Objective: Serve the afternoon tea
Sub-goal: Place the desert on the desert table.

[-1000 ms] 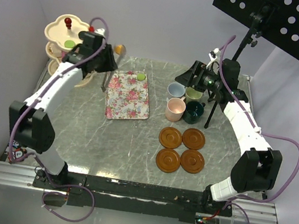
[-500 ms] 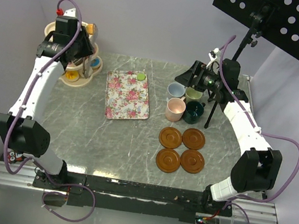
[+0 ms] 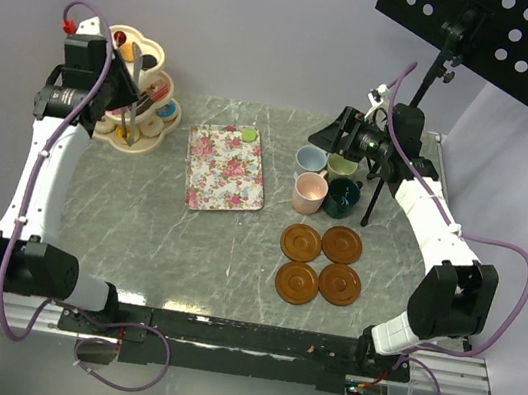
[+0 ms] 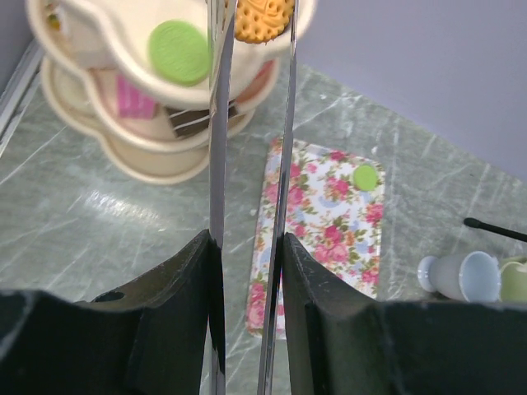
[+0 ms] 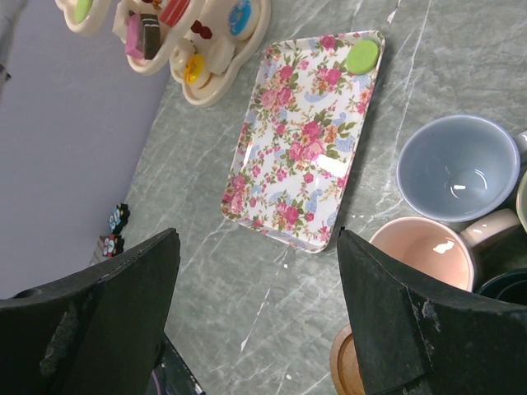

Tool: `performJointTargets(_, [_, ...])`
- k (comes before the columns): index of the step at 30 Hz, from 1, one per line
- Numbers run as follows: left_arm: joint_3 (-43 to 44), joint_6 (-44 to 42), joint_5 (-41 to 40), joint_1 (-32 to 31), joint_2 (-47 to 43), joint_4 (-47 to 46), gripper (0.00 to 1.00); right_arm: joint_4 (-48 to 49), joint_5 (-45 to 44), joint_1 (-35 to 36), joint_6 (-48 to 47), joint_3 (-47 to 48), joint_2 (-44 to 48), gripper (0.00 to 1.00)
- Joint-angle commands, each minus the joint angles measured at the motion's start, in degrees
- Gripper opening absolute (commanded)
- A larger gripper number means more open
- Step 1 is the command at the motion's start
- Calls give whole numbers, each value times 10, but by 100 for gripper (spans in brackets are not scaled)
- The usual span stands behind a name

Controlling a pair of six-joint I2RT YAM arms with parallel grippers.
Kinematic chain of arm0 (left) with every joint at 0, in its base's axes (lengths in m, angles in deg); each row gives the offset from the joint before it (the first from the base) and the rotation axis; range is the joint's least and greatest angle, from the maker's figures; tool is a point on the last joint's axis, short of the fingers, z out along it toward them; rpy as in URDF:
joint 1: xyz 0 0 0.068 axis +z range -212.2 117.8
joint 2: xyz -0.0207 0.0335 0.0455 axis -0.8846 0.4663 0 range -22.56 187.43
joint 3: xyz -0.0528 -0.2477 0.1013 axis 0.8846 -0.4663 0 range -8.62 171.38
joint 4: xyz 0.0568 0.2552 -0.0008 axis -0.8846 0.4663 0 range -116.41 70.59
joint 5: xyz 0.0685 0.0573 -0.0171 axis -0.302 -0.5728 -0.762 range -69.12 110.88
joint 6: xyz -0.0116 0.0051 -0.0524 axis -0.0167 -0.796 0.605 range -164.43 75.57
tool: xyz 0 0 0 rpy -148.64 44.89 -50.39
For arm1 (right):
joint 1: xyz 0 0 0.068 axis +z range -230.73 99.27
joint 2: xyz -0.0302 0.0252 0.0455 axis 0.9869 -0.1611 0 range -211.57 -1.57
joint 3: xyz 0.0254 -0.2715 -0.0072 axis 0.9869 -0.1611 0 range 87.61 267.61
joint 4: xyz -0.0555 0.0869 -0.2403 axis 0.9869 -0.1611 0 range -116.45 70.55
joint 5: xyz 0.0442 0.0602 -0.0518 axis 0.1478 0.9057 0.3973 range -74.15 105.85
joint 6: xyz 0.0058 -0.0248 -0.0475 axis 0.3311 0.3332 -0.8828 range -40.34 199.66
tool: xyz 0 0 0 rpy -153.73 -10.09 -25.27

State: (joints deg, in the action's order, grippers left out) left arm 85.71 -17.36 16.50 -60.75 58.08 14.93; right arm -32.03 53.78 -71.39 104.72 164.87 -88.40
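My left gripper (image 4: pixel 247 243) is shut on metal tongs (image 4: pixel 219 123), whose tips hold an orange cookie at the top tier of the cream stand (image 3: pixel 121 35) beside a green macaron (image 4: pixel 179 51). Lower tiers hold more small cakes. One green macaron (image 3: pixel 249 135) lies on the floral tray (image 3: pixel 224 176). The light blue mug (image 3: pixel 310 160), light green mug (image 3: pixel 341 167), pink mug (image 3: pixel 308 193) and dark green mug (image 3: pixel 342 197) stand clustered, with several brown saucers (image 3: pixel 296 282) in front. My right gripper (image 5: pixel 257 239) hangs open above the mugs.
A black stand post (image 3: pixel 375 191) rises just right of the mugs, carrying a perforated black board (image 3: pixel 494 33) overhead. Walls close off the back and left, tight behind the tiered stand.
My left arm has swung left from the tray's far corner to the tiered stand, carrying the tongs. The right arm has not moved.
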Motion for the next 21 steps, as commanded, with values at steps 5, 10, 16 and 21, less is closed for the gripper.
performJointTargets(5, [-57,-13,8,51,-42,-14,36,30,12,-5,5,8,4,83])
performJointTargets(10, [-49,-20,17,66,-31,-33,36,30,10,-4,5,7,7,83])
performJointTargets(16, [-21,-29,24,73,-5,-44,36,30,7,-4,3,7,9,83])
performJointTargets(21, [-20,-38,52,85,21,-65,37,32,8,-5,3,11,6,83])
